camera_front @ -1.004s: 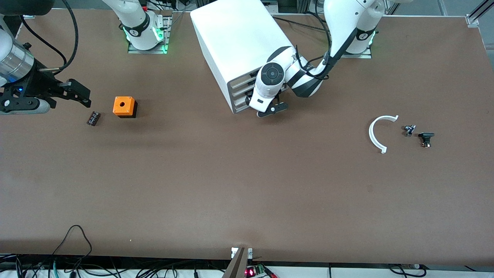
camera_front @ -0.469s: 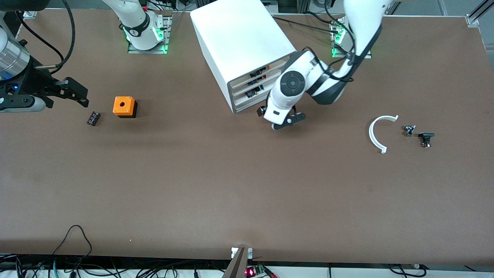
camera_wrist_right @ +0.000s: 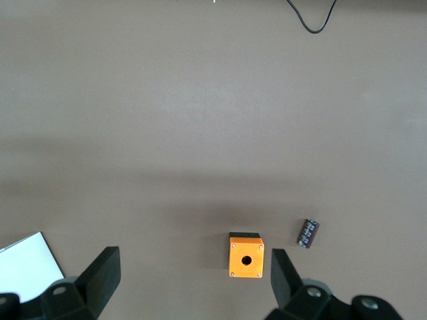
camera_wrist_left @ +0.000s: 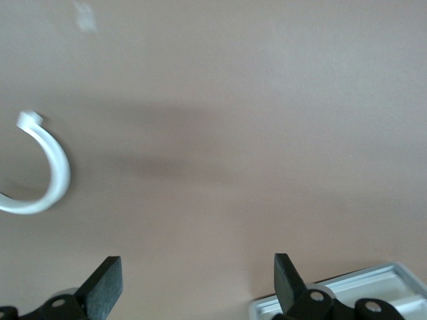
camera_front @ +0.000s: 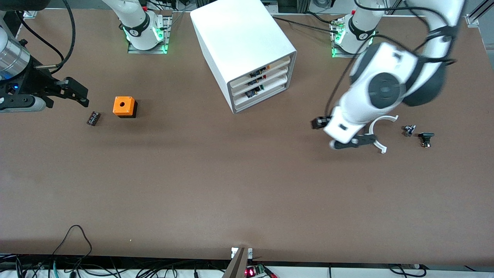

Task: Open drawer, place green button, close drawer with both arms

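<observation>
The left gripper (camera_front: pixel 349 142) is up over the table beside the white ring (camera_front: pixel 376 133), toward the left arm's end, fingers (camera_wrist_left: pixel 107 283) spread wide with nothing between them. The cabinet (camera_front: pixel 243 50) sits mid-table by the bases, and every drawer (camera_front: pixel 262 90) in the stack looks pushed in flush, small parts showing through the slots. Where the button is cannot be told for sure: two tiny dark parts (camera_front: pixel 409 130) lie on the table just past the ring toward the left arm's end, too small to make out. Over at the right arm's end, the right gripper (camera_front: pixel 75 92) waits above the table, fingers (camera_wrist_right: pixel 100 270) also spread and empty, with the orange cube (camera_front: pixel 124 107) and a small black part (camera_front: pixel 93 118) beside it below. In the left wrist view a corner of the cabinet (camera_wrist_left: pixel 347 297) shows behind the fingers.
</observation>
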